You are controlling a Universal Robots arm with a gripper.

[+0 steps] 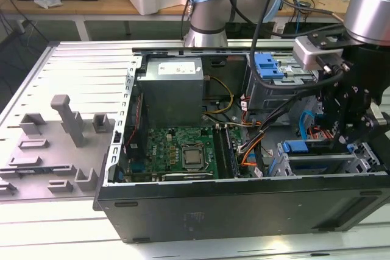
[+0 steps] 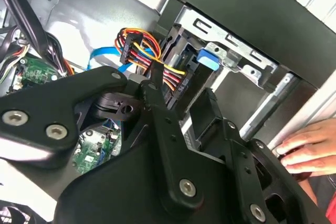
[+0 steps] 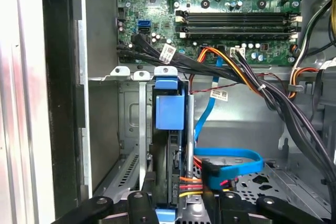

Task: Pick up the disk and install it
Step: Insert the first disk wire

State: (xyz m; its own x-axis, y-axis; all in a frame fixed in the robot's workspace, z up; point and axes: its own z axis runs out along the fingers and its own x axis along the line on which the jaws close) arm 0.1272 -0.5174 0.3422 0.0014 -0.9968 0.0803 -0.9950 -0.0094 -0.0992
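Note:
The disk [image 3: 169, 111] stands on edge in the metal drive cage [image 3: 131, 129] at the front corner of the open computer case [image 1: 244, 211]. Its blue frame end [image 2: 208, 59] pokes out at the cage mouth, also seen as a blue strip [image 1: 297, 146] in the exterior view. My black gripper [image 1: 347, 141] reaches down into the cage at the exterior view's right. Its fingers [image 2: 210, 108] straddle the disk's dark body, and the gripper [image 2: 181, 95] is part open. In the first wrist view the gripper [image 3: 178, 195] sits astride the disk's near end, where coloured power wires [image 3: 190, 183] meet it.
A person's hand [image 2: 307, 150] rests outside the case beside the cage. Thick cable bundles [image 3: 252, 85] and a blue data cable [image 3: 231, 161] cross beside the disk. The motherboard [image 1: 183, 150], a grey power supply [image 1: 170, 89] and a second blue-latched bay [image 1: 268, 65] fill the case.

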